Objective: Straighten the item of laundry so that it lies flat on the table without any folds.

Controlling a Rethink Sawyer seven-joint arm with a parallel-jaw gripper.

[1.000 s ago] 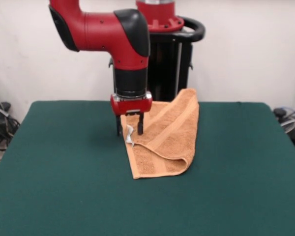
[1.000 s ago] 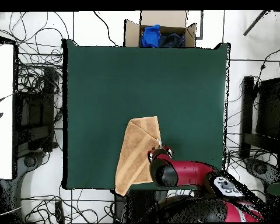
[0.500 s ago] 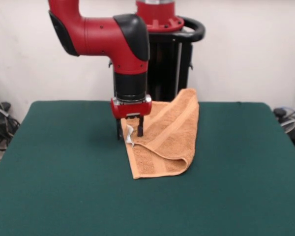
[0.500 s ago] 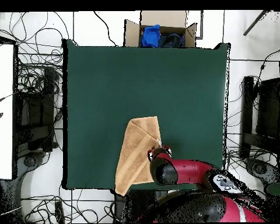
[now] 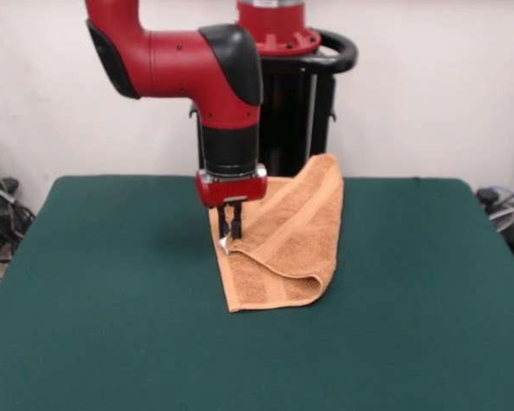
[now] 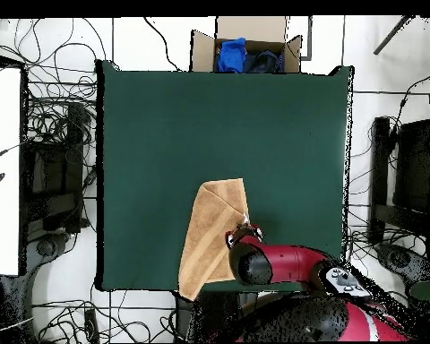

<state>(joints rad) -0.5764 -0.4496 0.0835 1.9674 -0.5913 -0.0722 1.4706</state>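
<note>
The orange-tan towel (image 5: pixel 287 240) lies folded over itself on the green table (image 5: pixel 111 300), toward the far middle. One corner rises against the far edge. Its upper layer runs diagonally, with a rounded fold at the near right. My gripper (image 5: pixel 230 229) points straight down at the towel's left edge, fingers drawn together on the cloth just above the small white tag (image 5: pixel 225 246). Overhead, the towel (image 6: pixel 211 235) sits near the table's (image 6: pixel 210 125) bottom edge, and the gripper (image 6: pixel 240 236) is at its right side under the red arm.
The black pedestal (image 5: pixel 301 111) stands right behind the towel. Overhead, an open cardboard box (image 6: pixel 245 52) holding blue cloth sits beyond the table's top edge. Cables run all round the table, and a white surface (image 6: pixel 2 170) lies to the left.
The fingers, spread either side of the towel's edge before, have come together on it by the tag. The towel's raised corner has shifted slightly.
</note>
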